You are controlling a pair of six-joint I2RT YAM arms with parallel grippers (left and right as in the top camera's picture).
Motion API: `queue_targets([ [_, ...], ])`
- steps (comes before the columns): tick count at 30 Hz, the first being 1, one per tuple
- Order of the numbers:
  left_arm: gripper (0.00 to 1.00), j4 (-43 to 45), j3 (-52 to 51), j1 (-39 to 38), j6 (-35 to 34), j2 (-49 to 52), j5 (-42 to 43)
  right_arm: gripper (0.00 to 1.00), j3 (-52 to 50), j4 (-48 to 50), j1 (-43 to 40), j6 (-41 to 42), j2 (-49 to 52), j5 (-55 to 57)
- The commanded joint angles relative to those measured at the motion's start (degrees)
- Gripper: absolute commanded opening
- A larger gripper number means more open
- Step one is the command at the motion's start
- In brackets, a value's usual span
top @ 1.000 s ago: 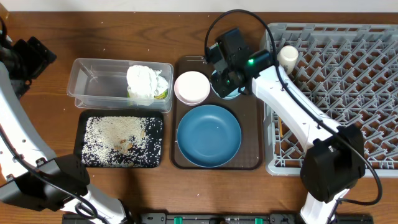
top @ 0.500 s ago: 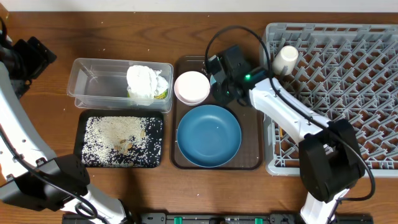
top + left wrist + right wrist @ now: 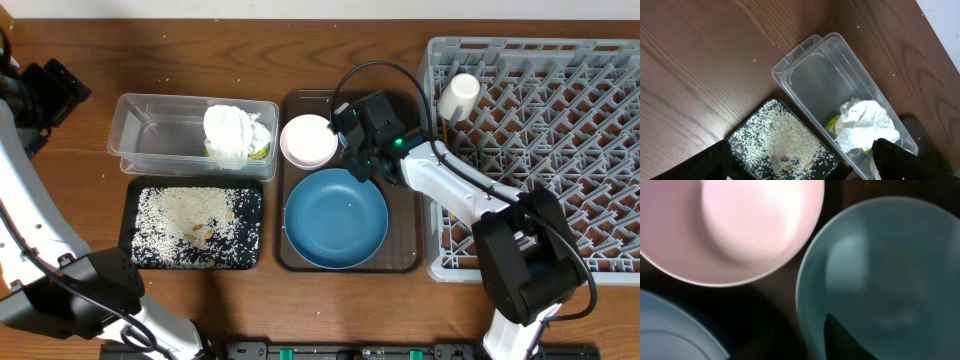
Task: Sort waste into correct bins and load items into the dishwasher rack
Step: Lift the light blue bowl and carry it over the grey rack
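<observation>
Right fingers [image 3: 837, 337] hung low over the little blue dish [image 3: 880, 270]; clenched or loose, I couldn't tell. The dish sat mouth-up on the brown tray [image 3: 405, 235], three o'clock from the pink bowl [image 3: 308, 140], one o'clock from the big plate [image 3: 335, 217]. It was round, with no long axis. Left fingers [image 3: 715, 162] were spread wide, empty, nine o'clock from the clear tub [image 3: 810, 70].

Left gripper [image 3: 802, 157] wide open; right gripper [image 3: 362, 153] low, face-down.
</observation>
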Motion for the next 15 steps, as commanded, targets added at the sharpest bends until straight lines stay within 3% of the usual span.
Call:
queue_targets([
  [1, 0.92, -0.20, 0.31, 0.20, -0.09, 0.33, -0.31, 0.24, -0.85, -0.15, 0.20, -1.33, -0.76, 1.16],
  [9, 0.92, -0.20, 0.31, 0.20, -0.09, 0.35, -0.31, 0.11, -0.74, -0.28, 0.20, -1.31, -1.03, 1.14],
  [12, 0.92, -0.20, 0.31, 0.20, -0.09, 0.33, -0.31, 0.01, -0.72, -0.26, 0.20, -1.29, -1.40, 1.14],
  [15, 0.92, -0.20, 0.31, 0.20, -0.09, 0.33, -0.31, 0.01, -0.70, -0.26, 0.33, -0.42, -2.45, 1.05],
])
